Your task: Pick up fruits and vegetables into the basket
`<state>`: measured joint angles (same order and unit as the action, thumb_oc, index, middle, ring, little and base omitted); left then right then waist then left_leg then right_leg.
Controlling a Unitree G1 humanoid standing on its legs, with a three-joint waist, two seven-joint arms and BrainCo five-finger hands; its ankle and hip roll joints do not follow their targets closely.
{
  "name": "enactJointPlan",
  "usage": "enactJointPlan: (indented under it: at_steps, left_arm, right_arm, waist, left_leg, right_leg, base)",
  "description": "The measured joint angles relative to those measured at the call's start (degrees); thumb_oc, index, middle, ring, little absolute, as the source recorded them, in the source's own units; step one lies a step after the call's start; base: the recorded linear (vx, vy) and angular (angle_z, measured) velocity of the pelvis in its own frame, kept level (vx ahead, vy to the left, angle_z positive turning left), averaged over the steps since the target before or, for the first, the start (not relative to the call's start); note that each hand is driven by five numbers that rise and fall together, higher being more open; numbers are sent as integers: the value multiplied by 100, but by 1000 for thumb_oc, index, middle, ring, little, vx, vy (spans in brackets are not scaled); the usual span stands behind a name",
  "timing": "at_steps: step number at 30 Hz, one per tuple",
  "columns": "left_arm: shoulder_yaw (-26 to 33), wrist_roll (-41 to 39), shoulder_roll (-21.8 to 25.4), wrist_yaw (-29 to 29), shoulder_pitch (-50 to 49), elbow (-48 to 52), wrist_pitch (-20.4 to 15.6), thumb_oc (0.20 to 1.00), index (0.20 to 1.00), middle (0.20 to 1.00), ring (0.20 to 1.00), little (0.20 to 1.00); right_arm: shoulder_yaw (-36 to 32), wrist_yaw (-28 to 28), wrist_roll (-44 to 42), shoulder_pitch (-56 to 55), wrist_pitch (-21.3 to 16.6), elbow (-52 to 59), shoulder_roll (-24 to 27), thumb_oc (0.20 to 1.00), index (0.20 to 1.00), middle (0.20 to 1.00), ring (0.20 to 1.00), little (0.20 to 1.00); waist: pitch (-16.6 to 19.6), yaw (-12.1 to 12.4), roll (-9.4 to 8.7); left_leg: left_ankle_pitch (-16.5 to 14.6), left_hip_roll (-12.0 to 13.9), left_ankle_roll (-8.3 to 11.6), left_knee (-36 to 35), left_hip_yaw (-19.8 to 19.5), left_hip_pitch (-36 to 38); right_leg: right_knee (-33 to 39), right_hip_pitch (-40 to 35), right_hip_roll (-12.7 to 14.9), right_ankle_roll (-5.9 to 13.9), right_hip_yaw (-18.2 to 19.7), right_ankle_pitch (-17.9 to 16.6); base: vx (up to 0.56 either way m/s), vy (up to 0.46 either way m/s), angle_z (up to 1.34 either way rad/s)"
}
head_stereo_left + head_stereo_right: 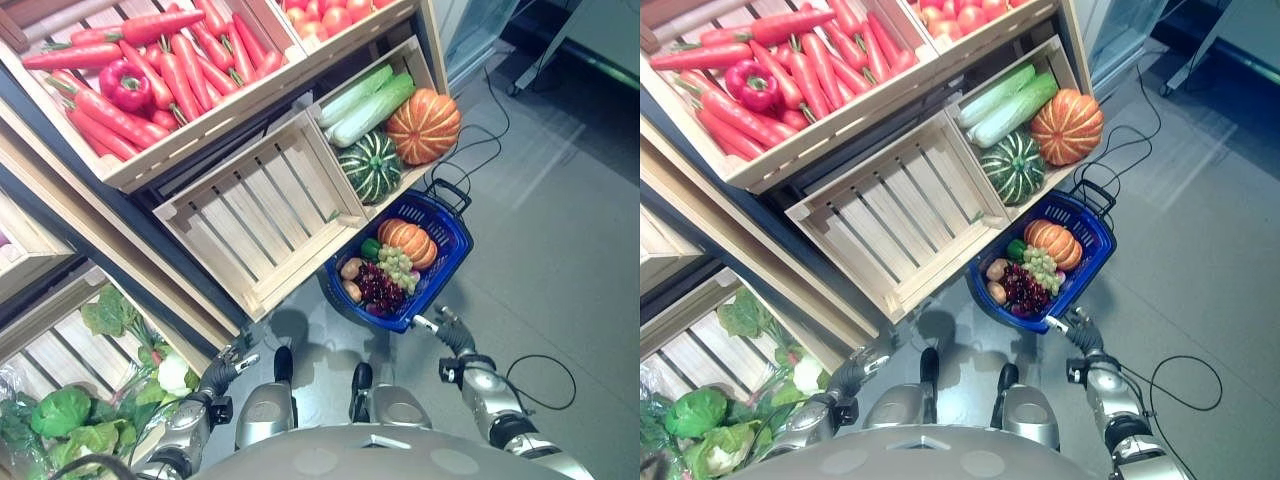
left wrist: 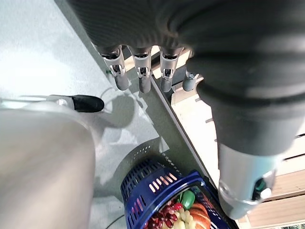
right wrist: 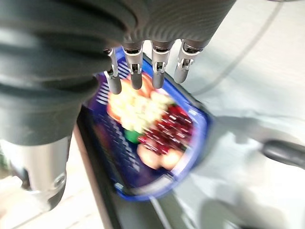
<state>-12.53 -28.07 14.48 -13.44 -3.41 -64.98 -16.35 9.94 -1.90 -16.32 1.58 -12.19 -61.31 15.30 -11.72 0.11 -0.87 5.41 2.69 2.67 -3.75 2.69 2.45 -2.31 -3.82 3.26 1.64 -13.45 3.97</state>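
A blue basket (image 1: 455, 236) stands on the floor under the lower crates. It holds a small orange pumpkin (image 1: 408, 240), green grapes (image 1: 397, 265), dark red grapes (image 1: 378, 290), potatoes (image 1: 350, 270) and a green pepper (image 1: 371, 248). My right hand (image 1: 445, 331) hangs open just beside the basket's near corner, holding nothing; its straight fingers (image 3: 136, 71) point over the basket (image 3: 196, 143). My left hand (image 1: 232, 364) is low at the left, open and empty, with its fingers (image 2: 143, 76) straight above the floor and the basket (image 2: 143, 183) farther off.
An empty wooden crate (image 1: 265, 215) juts out left of the basket. The crate beside it holds an orange pumpkin (image 1: 425, 125), a striped green pumpkin (image 1: 370, 166) and pale green vegetables (image 1: 365, 105). Above lie carrots (image 1: 170, 60) with a red pepper (image 1: 125, 85). Leafy greens (image 1: 60, 412) fill the lower left.
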Motion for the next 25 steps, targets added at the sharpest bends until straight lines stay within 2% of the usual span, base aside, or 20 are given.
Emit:
enactJointPlan:
  at_steps: [5, 8, 11, 14, 18, 25]
  left_arm:
    - [-6, 56, -103, -376, 86, -407, 50, 1000, 1000, 1000, 1000, 1000]
    - [-7, 104, -106, -503, 127, -428, 273, 1000, 1000, 1000, 1000, 1000]
    - [-4, 113, -125, -648, 264, -558, 589, 1000, 1000, 1000, 1000, 1000]
    - [1, 105, -147, -675, 269, -620, 808, 1000, 1000, 1000, 1000, 1000]
    - [3, 128, -154, -672, 298, -633, 1144, 1000, 1000, 1000, 1000, 1000]
    - [10, 334, -193, -529, 345, -675, 1272, 1000, 1000, 1000, 1000, 1000]
  right_arm:
    - [10, -510, 5, -70, 401, -756, -261, 1000, 1000, 1000, 1000, 1000]
    - [6, -665, 76, -115, 596, -795, -245, 1000, 1000, 1000, 1000, 1000]
    - [-5, -1029, 49, -86, 1173, -938, -214, 1000, 1000, 1000, 1000, 1000]
    - [-7, -1225, 3, -86, 1481, -1044, -196, 1000, 1000, 1000, 1000, 1000]
    - [6, -1335, 13, -131, 1647, -1078, -146, 1000, 1000, 1000, 1000, 1000]
    - [7, -1519, 12, -141, 1939, -1085, -131, 1000, 1000, 1000, 1000, 1000]
  waist:
    - [272, -5, 11]
    - [325, -15, 23]
    - [389, -19, 39]
    - [468, -16, 66]
    - [510, -20, 112]
    - [532, -33, 135]
  left_leg:
    - [-5, 2, 9, -71, 10, 148]
    - [-6, 3, 9, -74, 12, 235]
    - [-11, 7, 9, -76, 13, 341]
    - [-45, 10, -7, -82, 21, 392]
    - [-33, 8, 6, -73, 31, 467]
    - [-76, 14, -13, -79, 106, 625]
  right_leg:
    - [164, -186, -26, 7, 0, -43]
    - [167, -268, -25, 11, 4, -41]
    - [171, -385, -28, 17, 3, -36]
    - [183, -451, -24, 22, 9, -31]
    - [167, -494, -25, -1, 22, -47]
    - [213, -649, -23, 21, 84, -32]
  base:
    - [0, 0, 0]
    - [0, 0, 0]
    - [0, 0, 0]
    - [0, 0, 0]
    - [0, 0, 0]
    - [22, 2, -4]
